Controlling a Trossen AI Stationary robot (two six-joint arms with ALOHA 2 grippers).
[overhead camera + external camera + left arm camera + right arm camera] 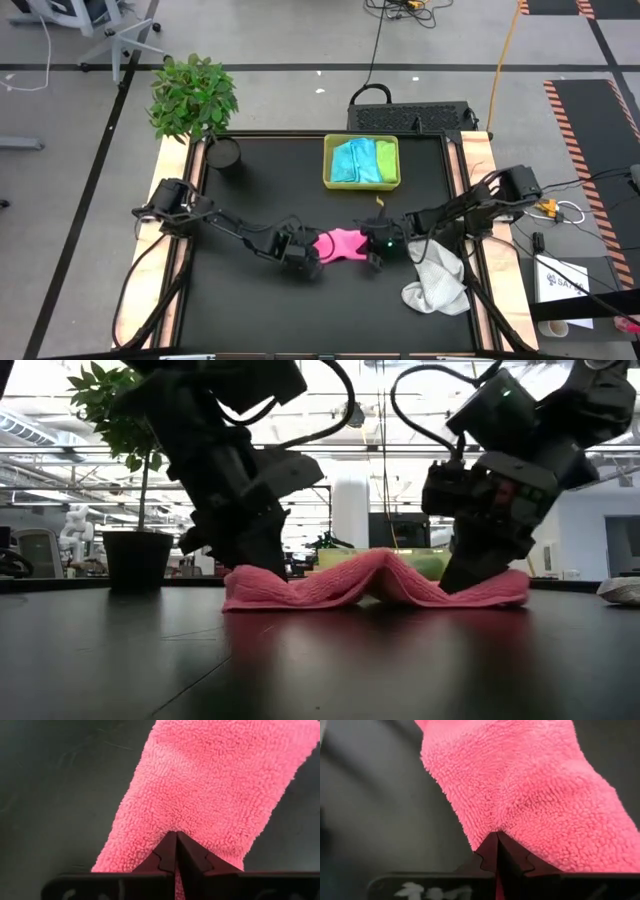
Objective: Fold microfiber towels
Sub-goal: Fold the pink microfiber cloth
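A pink towel [341,241] lies on the black table between my two grippers, humped up in its middle [378,565]. My left gripper [305,262] is shut on the towel's left end, and my right gripper [378,256] is shut on its right end. A white towel [437,280] lies crumpled at the table's right edge. A light blue towel [350,160] and a lime green towel [388,162] lie in the yellow-green tray [328,160] at the far side. My left gripper pinches the pink towel's left end [172,822] between its two fingers, slanting down from the table's left. That end stays low at the table [245,585]. My right gripper pinches the towel's right end [506,822] between its two fingers, slanting down from the right. That end [500,588] also sits at the table, and the cloth between the two holds is slack.
A dark pot [223,154] with a leafy plant [193,95] stands at the far left corner. Bare black table lies near and left of the pink towel.
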